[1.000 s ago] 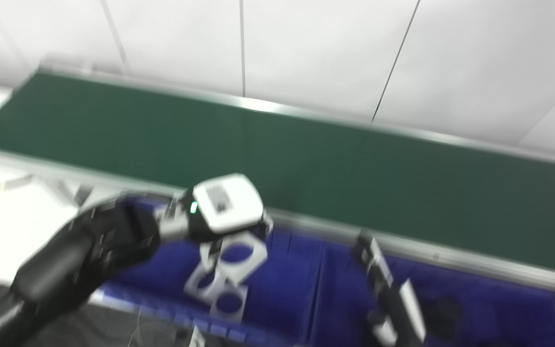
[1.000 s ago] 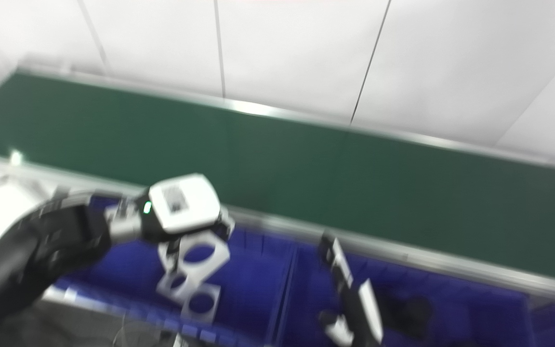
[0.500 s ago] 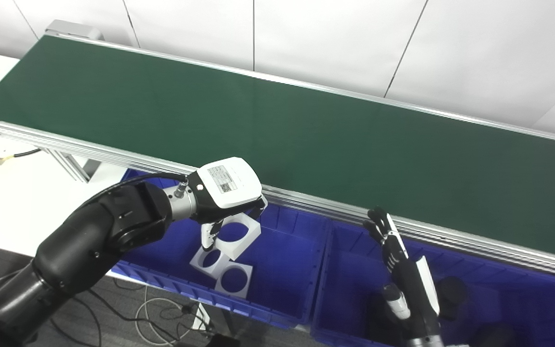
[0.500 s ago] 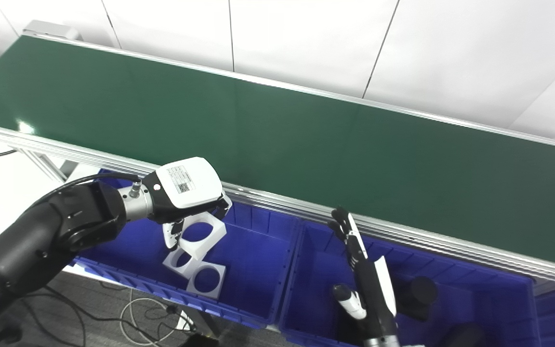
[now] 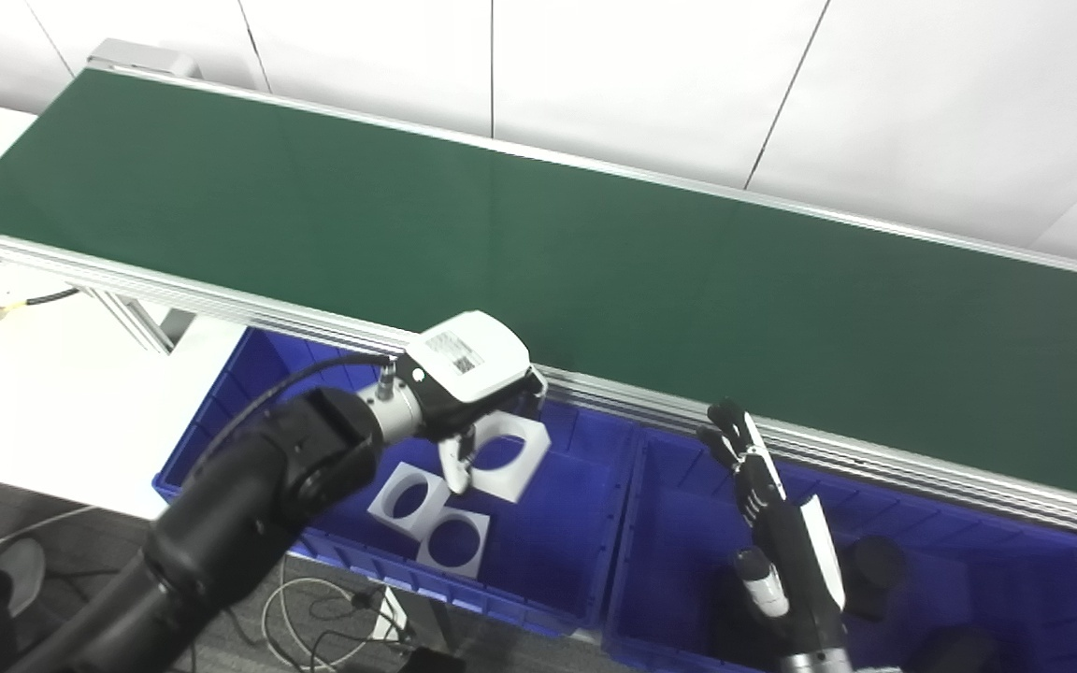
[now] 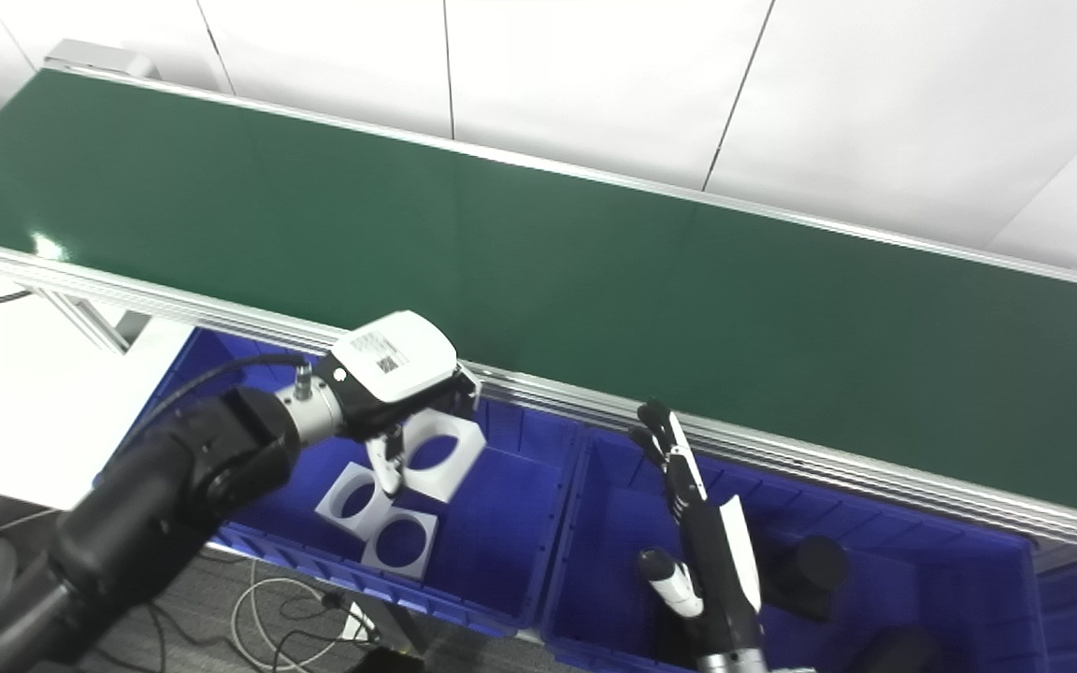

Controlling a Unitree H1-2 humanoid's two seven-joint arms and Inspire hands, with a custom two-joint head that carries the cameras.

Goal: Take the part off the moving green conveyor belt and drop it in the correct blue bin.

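My left hand [image 5: 468, 379] is shut on a white square part with a round hole [image 5: 504, 455] and holds it above the left blue bin [image 5: 585, 570], near the belt's front rail. Two more white square parts [image 5: 431, 514] lie on that bin's floor. The green conveyor belt [image 5: 538, 234] carries nothing in view. My right hand [image 5: 768, 505] is open and empty, fingers straight up, over the middle blue bin [image 5: 679, 570].
Black cylindrical parts [image 5: 875, 565] lie in the middle bin. The belt's aluminium front rail [image 5: 651, 402] runs just behind both hands. A white table [image 5: 43, 393] stands at the left. Cables [image 5: 314, 608] lie on the floor below.
The camera settled after the blurred first frames. My left hand has moved right with the white part, further over the left bin. My right hand has hardly moved.
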